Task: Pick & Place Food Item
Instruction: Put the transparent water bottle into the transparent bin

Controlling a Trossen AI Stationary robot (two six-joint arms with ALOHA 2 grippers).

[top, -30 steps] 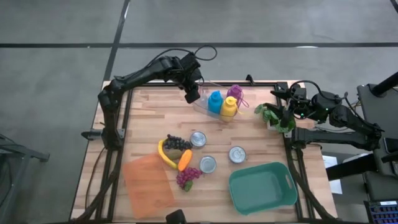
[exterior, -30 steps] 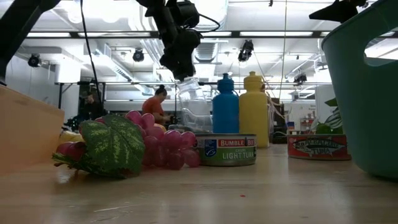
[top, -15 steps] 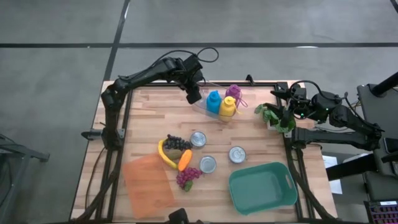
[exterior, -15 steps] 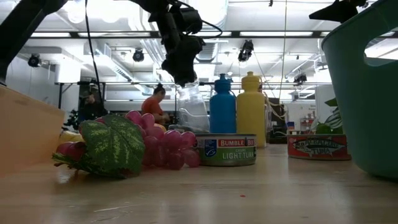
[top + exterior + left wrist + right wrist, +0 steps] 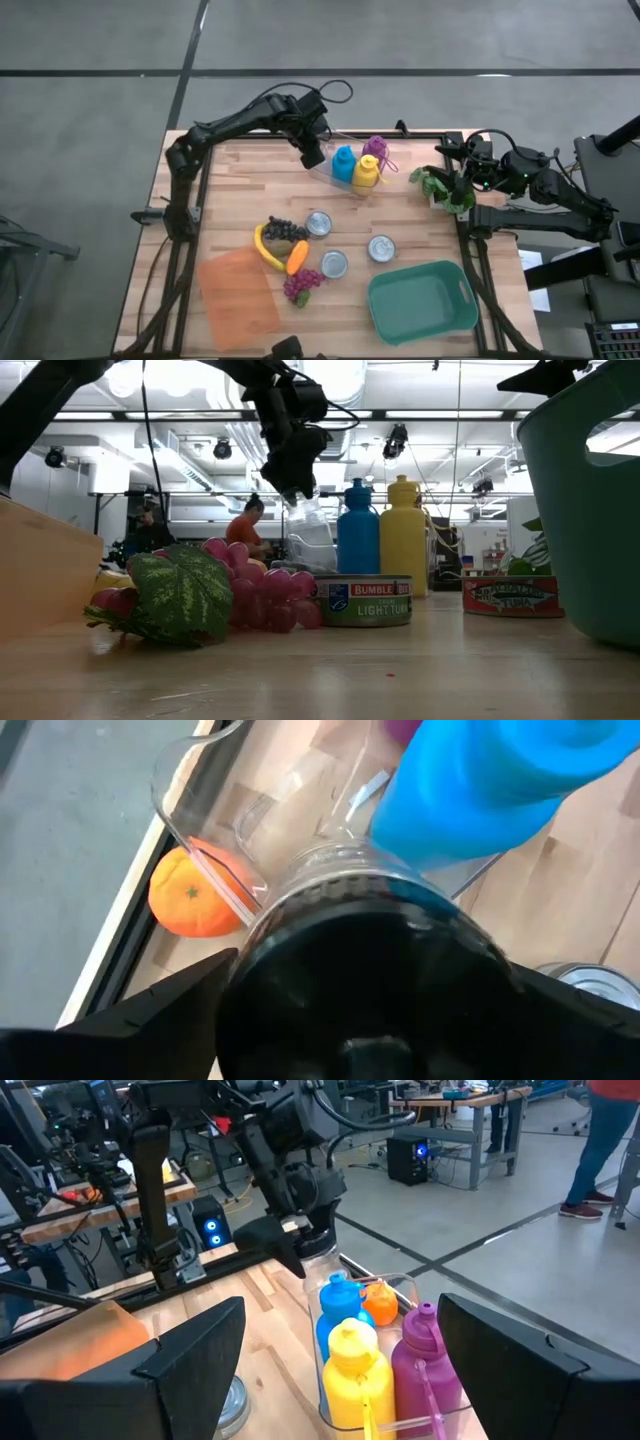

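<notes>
Early stage: left claw (image 5: pixel 311 152) open over clear bottle (image 5: pixel 310 530) in bin (image 5: pixel 345 186); right claw (image 5: pixel 462 182) idle, grip indiscernible; nothing placed.

arms: dark, jointed; cables: black, looped; left end effector (image 5: pixel 310 152): black

Place: a robotics lab or workshop hall is showing in these views.
Ceiling: bare ducts (image 5: pixel 190 455) and hanging lights (image 5: pixel 398 436) are running overhead in the low view.
Floor: grey concrete (image 5: pixel 90 100) is spreading around the wooden table (image 5: pixel 240 190), with seams at 12 o'clock.
Benches: work tables (image 5: pixel 470 1110) are standing in the background, and a computer tower (image 5: pixel 412 1160) is glowing blue under one.
People: one person (image 5: pixel 248 530) is bending over a bench; another person's legs (image 5: pixel 600 1150) are showing.
</notes>
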